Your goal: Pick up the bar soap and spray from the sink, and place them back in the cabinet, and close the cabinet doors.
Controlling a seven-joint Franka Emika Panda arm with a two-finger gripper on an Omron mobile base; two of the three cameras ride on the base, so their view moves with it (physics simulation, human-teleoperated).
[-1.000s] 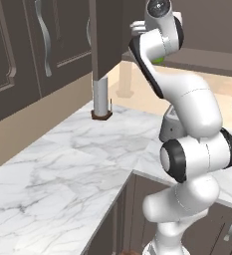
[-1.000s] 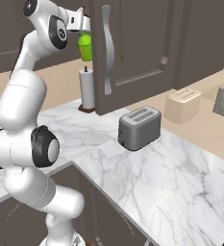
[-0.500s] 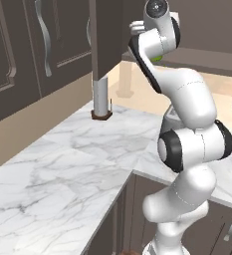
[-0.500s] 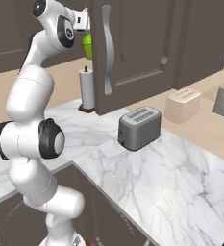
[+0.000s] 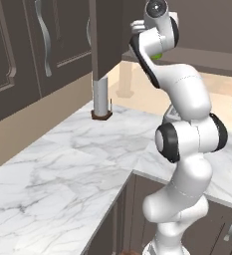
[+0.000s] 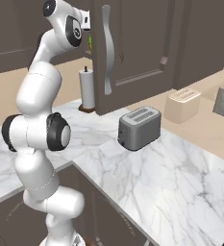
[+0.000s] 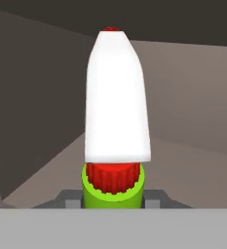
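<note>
Arm's pushed further in since a second ago, so the spray [image 7: 116,146] sits deeper inside the cabinet [image 6: 132,43]. Gripper [image 7: 114,198] clenched on its green neck, white nozzle and red collar pointing away.

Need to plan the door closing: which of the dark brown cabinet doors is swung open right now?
The cabinet door right beside the claw, its curved silver handle above the paper towel roll. It stands out from the cabinet; the left doors lie flush.

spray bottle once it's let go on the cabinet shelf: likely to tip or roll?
The spray looks tall and narrow, with a long white nozzle above a slim green neck, so it is probably top-heavy and could tip if released tilted. Its round body would likely roll if it fell. It looks like rigid, smooth plastic, so it may slip in the fingers.
</note>
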